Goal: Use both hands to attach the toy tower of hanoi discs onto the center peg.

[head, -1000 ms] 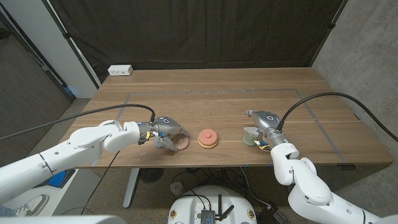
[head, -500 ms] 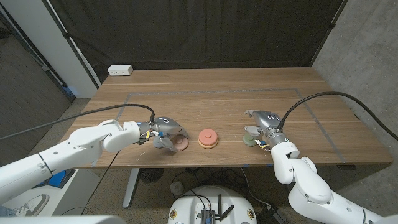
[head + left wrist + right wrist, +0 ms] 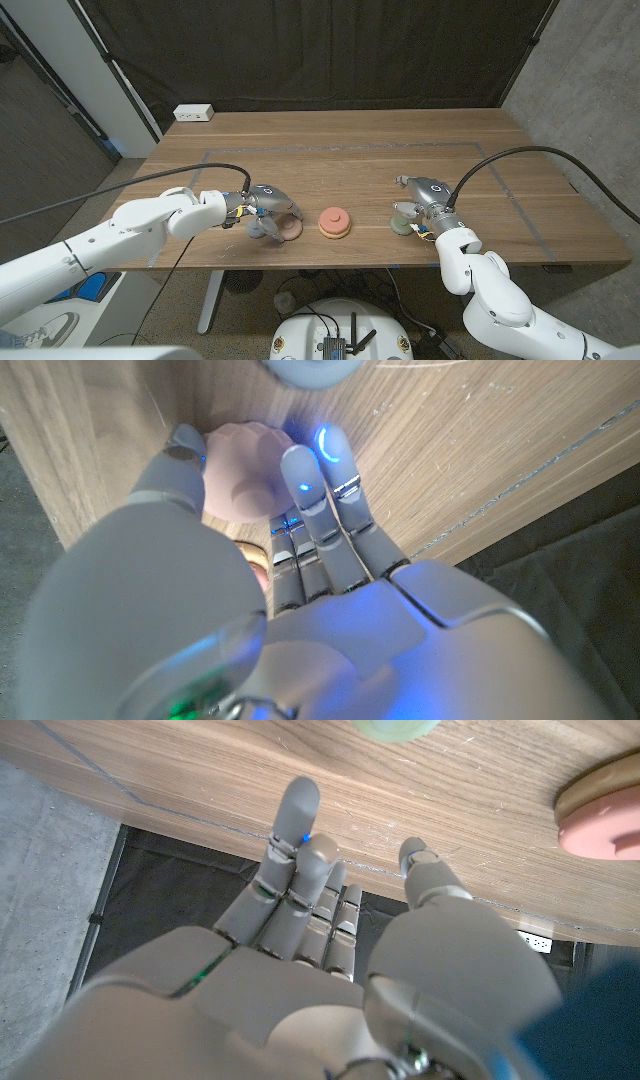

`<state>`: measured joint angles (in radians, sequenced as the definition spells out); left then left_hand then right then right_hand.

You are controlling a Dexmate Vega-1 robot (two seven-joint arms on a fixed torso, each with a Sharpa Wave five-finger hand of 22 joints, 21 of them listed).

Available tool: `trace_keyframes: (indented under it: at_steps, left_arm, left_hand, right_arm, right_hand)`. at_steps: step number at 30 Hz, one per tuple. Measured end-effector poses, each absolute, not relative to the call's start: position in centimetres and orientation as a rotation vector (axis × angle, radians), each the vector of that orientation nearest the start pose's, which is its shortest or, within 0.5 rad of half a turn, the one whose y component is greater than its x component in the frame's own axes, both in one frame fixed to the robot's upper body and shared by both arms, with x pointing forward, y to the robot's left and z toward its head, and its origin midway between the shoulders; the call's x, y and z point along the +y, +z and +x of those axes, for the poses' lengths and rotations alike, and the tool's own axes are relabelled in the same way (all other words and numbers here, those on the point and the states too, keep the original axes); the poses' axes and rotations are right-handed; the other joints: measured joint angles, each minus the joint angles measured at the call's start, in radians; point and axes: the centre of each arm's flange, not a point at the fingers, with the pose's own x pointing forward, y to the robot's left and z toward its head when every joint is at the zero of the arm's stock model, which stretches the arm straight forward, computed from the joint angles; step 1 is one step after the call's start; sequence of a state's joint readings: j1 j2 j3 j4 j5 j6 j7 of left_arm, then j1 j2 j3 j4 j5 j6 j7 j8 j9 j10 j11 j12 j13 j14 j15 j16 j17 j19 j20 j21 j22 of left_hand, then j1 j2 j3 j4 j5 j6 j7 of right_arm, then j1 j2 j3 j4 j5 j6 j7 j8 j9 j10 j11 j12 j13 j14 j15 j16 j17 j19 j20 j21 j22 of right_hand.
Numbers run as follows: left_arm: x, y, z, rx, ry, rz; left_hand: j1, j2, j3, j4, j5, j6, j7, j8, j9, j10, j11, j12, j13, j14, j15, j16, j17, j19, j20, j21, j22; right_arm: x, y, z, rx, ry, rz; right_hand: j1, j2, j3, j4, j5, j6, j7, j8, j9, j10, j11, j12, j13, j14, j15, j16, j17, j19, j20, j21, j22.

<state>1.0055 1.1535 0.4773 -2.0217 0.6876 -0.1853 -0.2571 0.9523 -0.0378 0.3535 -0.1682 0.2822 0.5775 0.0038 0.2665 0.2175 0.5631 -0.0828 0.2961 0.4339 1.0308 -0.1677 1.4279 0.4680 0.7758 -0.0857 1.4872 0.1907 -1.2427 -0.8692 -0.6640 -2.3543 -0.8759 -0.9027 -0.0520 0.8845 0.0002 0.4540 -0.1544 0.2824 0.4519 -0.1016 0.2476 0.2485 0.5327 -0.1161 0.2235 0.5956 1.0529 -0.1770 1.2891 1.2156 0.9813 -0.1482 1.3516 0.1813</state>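
Near the desk's [image 3: 330,140] front edge, the left hand [image 3: 268,210] is curling its fingers around a pink disc [image 3: 288,229], though a firm grip is unclear. The right hand [image 3: 418,200] is hovering with fingers spread over a green disc [image 3: 401,226]. Between them the peg stack [image 3: 334,222] is sitting; each disc likely needs lifting level, then lowering straight. Farther back, the desk is offering wide room.
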Motion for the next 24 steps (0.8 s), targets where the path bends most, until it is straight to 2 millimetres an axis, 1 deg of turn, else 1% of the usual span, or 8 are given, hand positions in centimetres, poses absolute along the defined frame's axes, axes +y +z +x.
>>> trace_keyframes:
  at_steps: [2, 5, 10, 13, 14, 21, 22, 24]
  left_arm:
    - [23.0, -5.5, 51.3, -0.657, -0.482, 1.946]
    - [22.7, -5.0, 51.2, -0.669, -0.478, 1.944]
    - [22.7, -5.1, 51.2, -0.657, -0.492, 1.932]
    - [22.7, -5.1, 51.2, -0.649, -0.502, 1.921]
    - [22.4, -3.6, 50.7, -0.680, -0.480, 1.932]
    - [22.5, -3.8, 50.7, -0.655, -0.499, 1.915]
    - [22.4, -2.5, 50.2, -0.671, -0.484, 1.931]
    - [22.4, -2.0, 50.0, -0.674, -0.482, 1.936]
  left_hand:
    - [0.000, 0.000, 0.000, 0.000, 0.000, 0.000, 0.000, 0.000, 0.000, 0.000, 0.000, 0.000, 0.000, 0.000, 0.000, 0.000, 0.000, 0.000, 0.000, 0.000, -0.003]
    - [0.000, 0.000, 0.000, 0.000, 0.000, 0.002, 0.002, 0.000, 0.000, 0.000, 0.000, 0.000, 0.000, 0.000, 0.000, 0.000, 0.000, 0.000, 0.000, 0.000, -0.005]
    - [0.002, -0.002, 0.000, 0.000, 0.000, 0.005, 0.005, -0.001, 0.000, 0.005, 0.002, -0.003, 0.008, 0.000, 0.000, 0.000, 0.000, 0.000, 0.000, 0.000, -0.005]
    - [0.003, -0.003, 0.000, 0.000, 0.000, 0.009, 0.001, -0.004, 0.000, 0.005, 0.002, -0.003, 0.008, 0.000, 0.000, 0.000, 0.000, 0.000, 0.000, 0.000, -0.005]
    - [0.003, -0.003, 0.000, 0.000, 0.000, 0.010, 0.000, -0.006, 0.000, 0.005, 0.002, -0.003, 0.008, 0.000, 0.000, 0.000, 0.000, 0.000, 0.000, 0.000, -0.005]
    - [0.006, -0.001, 0.000, 0.000, -0.001, 0.012, 0.002, -0.004, 0.000, 0.009, 0.005, -0.006, 0.014, 0.002, 0.002, 0.000, 0.000, 0.000, 0.000, 0.000, -0.005]
    - [0.006, -0.001, 0.000, 0.000, -0.001, 0.015, 0.003, -0.004, 0.000, 0.015, 0.005, -0.007, 0.014, 0.006, -0.002, 0.000, 0.000, 0.000, 0.000, 0.000, -0.005]
    - [0.006, -0.001, 0.000, 0.000, 0.001, 0.018, -0.001, -0.003, 0.000, 0.016, 0.006, -0.006, 0.014, 0.007, -0.004, 0.000, 0.000, 0.000, 0.000, 0.001, -0.005]
  right_arm:
    - [-19.4, -9.0, 45.6, -0.392, -0.251, -1.432]
    - [-19.5, -9.0, 45.6, -0.391, -0.255, -1.430]
    - [-19.5, -9.0, 45.6, -0.393, -0.255, -1.431]
    - [-19.4, -8.9, 45.6, -0.394, -0.255, -1.431]
    - [-19.6, -8.9, 45.5, -0.394, -0.266, -1.427]
    - [-19.7, -8.7, 45.5, -0.395, -0.273, -1.425]
    - [-19.7, -8.7, 45.5, -0.395, -0.273, -1.425]
    - [-19.7, -8.7, 45.5, -0.396, -0.275, -1.425]
  right_hand:
    - [0.000, 0.000, 0.000, 0.000, 0.000, 0.000, 0.000, 0.000, 0.000, 0.000, 0.000, 0.000, 0.000, 0.000, 0.000, 0.000, 0.000, 0.000, 0.000, 0.000, 0.000]
    - [0.000, 0.000, 0.000, 0.000, 0.000, 0.000, 0.000, 0.000, 0.000, 0.000, 0.000, 0.000, 0.000, 0.000, 0.000, 0.000, -0.001, 0.000, 0.000, 0.000, 0.000]
    - [0.000, 0.000, 0.000, 0.000, 0.000, 0.000, 0.000, 0.000, 0.000, 0.000, 0.000, 0.000, 0.000, 0.000, 0.000, 0.000, 0.000, 0.000, 0.000, 0.000, 0.000]
    - [0.000, 0.000, 0.000, 0.000, 0.006, 0.000, 0.000, 0.000, 0.000, 0.000, 0.000, 0.000, 0.000, 0.000, 0.000, 0.000, 0.000, 0.000, 0.000, 0.000, 0.000]
    - [0.000, 0.000, 0.000, 0.000, 0.007, 0.000, 0.000, 0.000, 0.000, 0.000, 0.000, 0.000, 0.000, 0.000, 0.000, 0.000, 0.000, 0.000, 0.000, 0.000, 0.000]
    - [-0.004, 0.004, 0.000, 0.000, 0.008, 0.004, 0.004, 0.000, 0.000, 0.000, 0.000, 0.000, 0.000, 0.000, 0.000, 0.000, 0.000, 0.000, 0.000, 0.000, 0.000]
    - [-0.004, 0.004, 0.000, 0.000, 0.008, 0.004, 0.004, 0.000, 0.000, 0.001, -0.001, 0.000, 0.000, 0.000, 0.000, 0.000, 0.000, 0.000, 0.000, 0.000, 0.000]
    - [-0.004, 0.004, 0.000, 0.000, 0.008, 0.004, 0.004, 0.000, 0.000, 0.004, -0.004, 0.000, 0.003, 0.000, 0.000, 0.000, 0.000, 0.000, 0.000, 0.000, 0.000]
